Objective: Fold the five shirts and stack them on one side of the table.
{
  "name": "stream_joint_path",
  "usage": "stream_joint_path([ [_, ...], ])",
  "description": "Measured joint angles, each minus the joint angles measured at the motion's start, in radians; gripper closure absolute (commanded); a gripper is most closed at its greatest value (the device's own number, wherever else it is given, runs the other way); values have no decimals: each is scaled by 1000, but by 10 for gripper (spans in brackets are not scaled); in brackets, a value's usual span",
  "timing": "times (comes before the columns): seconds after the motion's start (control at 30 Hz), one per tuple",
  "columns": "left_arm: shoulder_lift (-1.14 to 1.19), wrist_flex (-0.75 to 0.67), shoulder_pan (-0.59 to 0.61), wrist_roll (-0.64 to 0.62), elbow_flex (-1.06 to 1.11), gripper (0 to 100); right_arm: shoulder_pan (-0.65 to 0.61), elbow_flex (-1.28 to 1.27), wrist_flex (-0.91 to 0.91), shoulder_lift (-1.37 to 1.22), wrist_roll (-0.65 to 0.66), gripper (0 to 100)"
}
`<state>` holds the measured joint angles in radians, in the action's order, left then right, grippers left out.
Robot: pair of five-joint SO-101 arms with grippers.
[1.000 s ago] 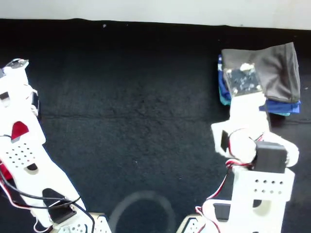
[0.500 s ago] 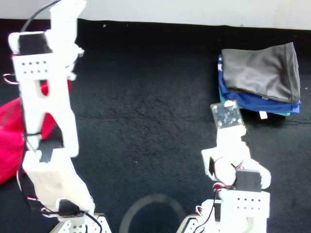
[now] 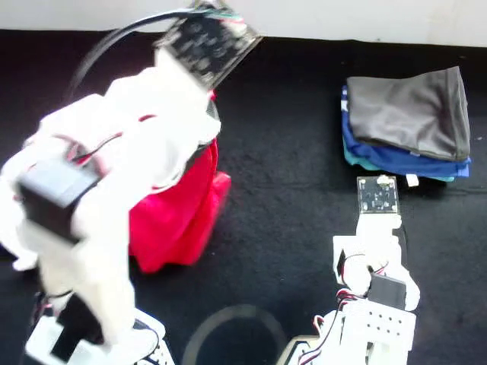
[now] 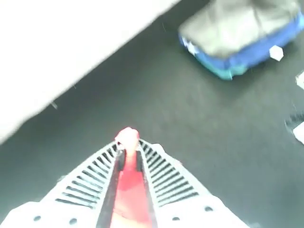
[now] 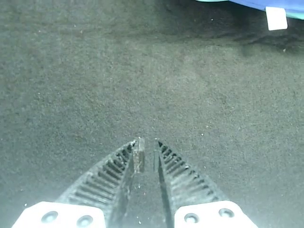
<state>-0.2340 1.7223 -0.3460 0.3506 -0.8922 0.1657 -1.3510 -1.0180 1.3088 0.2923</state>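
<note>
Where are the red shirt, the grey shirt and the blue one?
red shirt (image 3: 179, 219), high view, its lower bulge.
grey shirt (image 3: 411, 110), high view, middle of its top.
blue shirt (image 3: 403, 161), high view, front edge.
</note>
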Motion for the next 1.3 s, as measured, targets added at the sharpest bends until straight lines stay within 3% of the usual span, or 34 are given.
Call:
stream_joint_path([
  [0.23,-21,-11,121,0,40,968,-3,0,2,0,0,950],
  [0.47,-26,-11,244,0,384,755,-115,0,2,0,0,947],
  [0.63,-26,-58,433,0,631,755,-170,0,2,0,0,798],
  [0.8,-26,-269,694,15,924,755,-212,11,2,0,0,772],
  [0.9,-26,-465,806,109,1162,755,-247,86,0,-31,0,772],
  [1.1,-25,-836,905,218,1580,755,-390,390,-109,-307,0,772],
  [1.23,-25,-907,941,226,1702,758,-546,608,-187,-537,0,772],
  [1.3,-25,-927,965,226,1722,812,-634,678,-193,-638,0,772],
])
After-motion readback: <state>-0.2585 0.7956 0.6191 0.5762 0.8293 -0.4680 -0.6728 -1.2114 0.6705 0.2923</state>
